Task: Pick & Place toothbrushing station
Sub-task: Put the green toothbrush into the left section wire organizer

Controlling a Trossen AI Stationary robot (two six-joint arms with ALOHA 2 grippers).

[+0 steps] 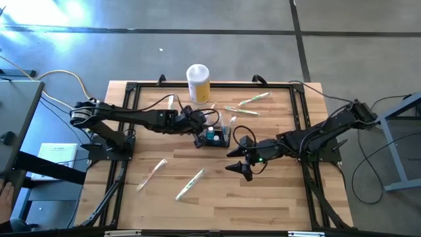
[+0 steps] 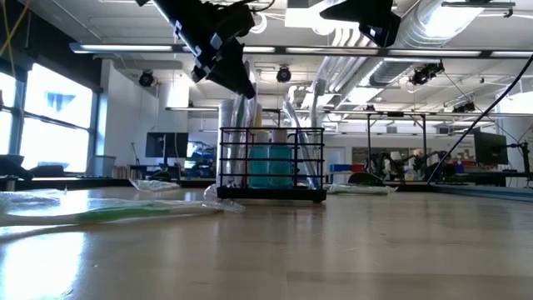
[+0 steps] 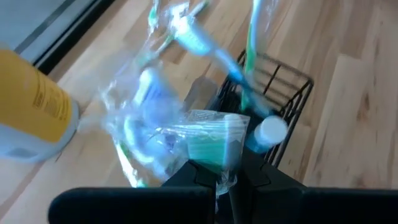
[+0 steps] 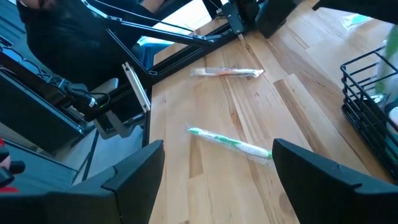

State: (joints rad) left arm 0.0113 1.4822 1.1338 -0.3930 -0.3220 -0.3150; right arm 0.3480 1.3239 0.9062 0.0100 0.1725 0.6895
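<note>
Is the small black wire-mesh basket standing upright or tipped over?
Upright. In the low view the black wire-mesh basket sits flat on the wooden table, its vertical wires straight.

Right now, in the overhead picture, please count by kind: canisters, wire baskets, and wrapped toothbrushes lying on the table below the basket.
Canister: 1
Wire basket: 1
Wrapped toothbrushes: 2
Total: 4

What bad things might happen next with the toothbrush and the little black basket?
1. The left pincer grips only the crinkly wrapper of a wrapped toothbrush above the black wire basket; the brush might slip out or miss.
2. Wrapped brushes already stand in the basket; the new one could snag on them or tip the basket.
3. The yellow-and-white canister stands close behind, so a swinging arm might knock it over.
</note>
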